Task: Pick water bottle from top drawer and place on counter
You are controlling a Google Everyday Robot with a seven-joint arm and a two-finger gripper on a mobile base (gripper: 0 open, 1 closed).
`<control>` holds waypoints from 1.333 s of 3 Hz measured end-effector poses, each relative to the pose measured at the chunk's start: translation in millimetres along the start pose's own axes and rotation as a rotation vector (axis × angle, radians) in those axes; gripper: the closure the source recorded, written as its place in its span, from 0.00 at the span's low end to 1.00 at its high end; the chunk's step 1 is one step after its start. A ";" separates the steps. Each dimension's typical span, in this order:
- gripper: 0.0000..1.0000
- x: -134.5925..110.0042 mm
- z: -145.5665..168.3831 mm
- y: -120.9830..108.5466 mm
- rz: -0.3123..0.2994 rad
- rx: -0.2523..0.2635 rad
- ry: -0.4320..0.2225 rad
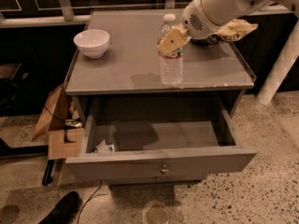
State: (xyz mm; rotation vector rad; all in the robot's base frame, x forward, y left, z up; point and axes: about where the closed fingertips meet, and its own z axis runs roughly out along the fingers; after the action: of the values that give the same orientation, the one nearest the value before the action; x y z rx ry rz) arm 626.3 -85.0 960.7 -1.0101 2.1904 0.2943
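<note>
Fingers (167,42) of the gripper (171,41), over the front half of the surface (126,55), pinch the bottle (171,69) just below its white cap. Clear and ribbed, it hangs upright near the front edge, still above the surface. Move it farther back over the surface, then lower it, let the base settle flat, then release, well back from the open drawer (159,161).
</note>
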 end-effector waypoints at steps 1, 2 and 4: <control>1.00 -12.7 15.8 -18.7 -0.033 0.029 -0.098; 1.00 -17.1 21.6 -26.1 -0.052 0.045 -0.159; 1.00 -13.1 34.3 -32.8 -0.050 0.051 -0.201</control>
State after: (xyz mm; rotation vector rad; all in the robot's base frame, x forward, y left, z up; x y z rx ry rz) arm 673.5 -83.5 947.1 -0.9624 1.9795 0.3025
